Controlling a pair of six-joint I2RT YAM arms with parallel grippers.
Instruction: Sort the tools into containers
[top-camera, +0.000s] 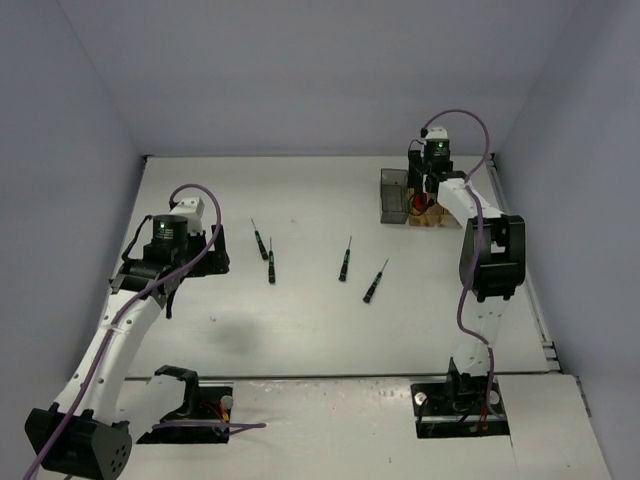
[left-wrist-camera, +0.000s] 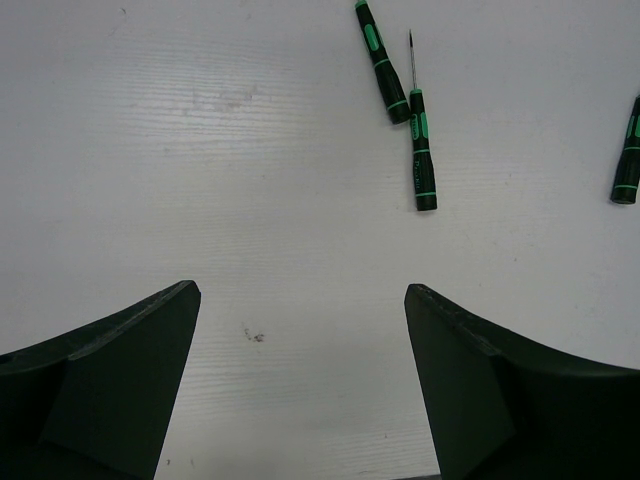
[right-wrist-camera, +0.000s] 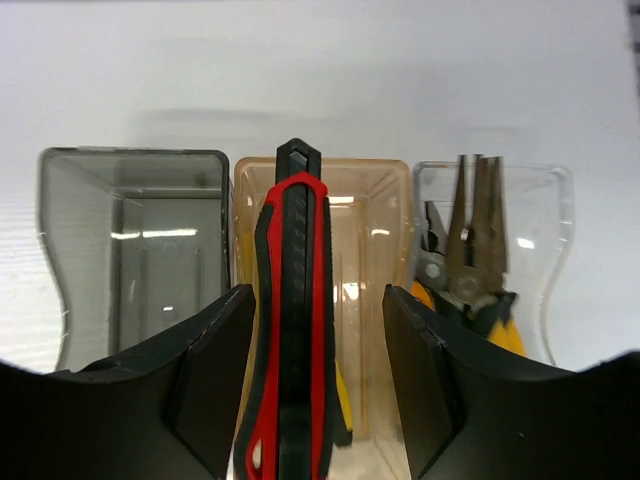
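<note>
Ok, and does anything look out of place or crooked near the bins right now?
Nothing is spilled or damaged. One odd thing: the red utility knife sits off-centre in the right gripper at the amber bin, against one finger with a gap beside the other, so it does not look clamped.

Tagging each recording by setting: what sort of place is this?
Probably a lab robot test cell: a white table boxed in by plain walls, two arms bolted at its near edge, and screwdrivers and plastic bins laid out for sorting.
</note>
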